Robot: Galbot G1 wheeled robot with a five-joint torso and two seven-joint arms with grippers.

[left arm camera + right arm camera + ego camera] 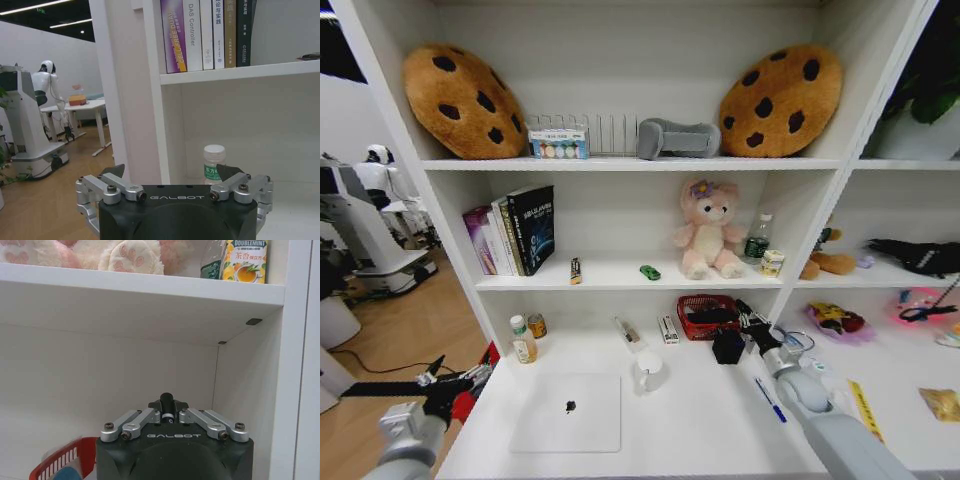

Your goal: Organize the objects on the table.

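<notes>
gripping a black marker (167,404) in the right tool (748,318) - fingers pinched shut on its barrel, tip poking up between them in the right wrist view. hovering at the back of the tabletop (700,430), just above and beside the black pen cup (728,346), with the red basket (701,305) just to its left. sitting under the shelf that carries the pink plush toy (706,232) and a doublemint tin (244,260).

hanging off the tabletop's front left corner with the left tool (445,385) - fingers spread wide, holding nothing, pointing toward a white-capped bottle (214,162) near the left wall of the shelving.

lying flat near the front edge, lid closed: the silver laptop (568,412). standing just behind its right corner: the white mug (648,372). resting on the tabletop to the right, near the right arm: a blue pen (770,398). standing beside the bottle at the back left: a small can (537,325). parked one shelf up, between the books (515,232) and the plush toy: the tiny green toy car (650,272).
</notes>
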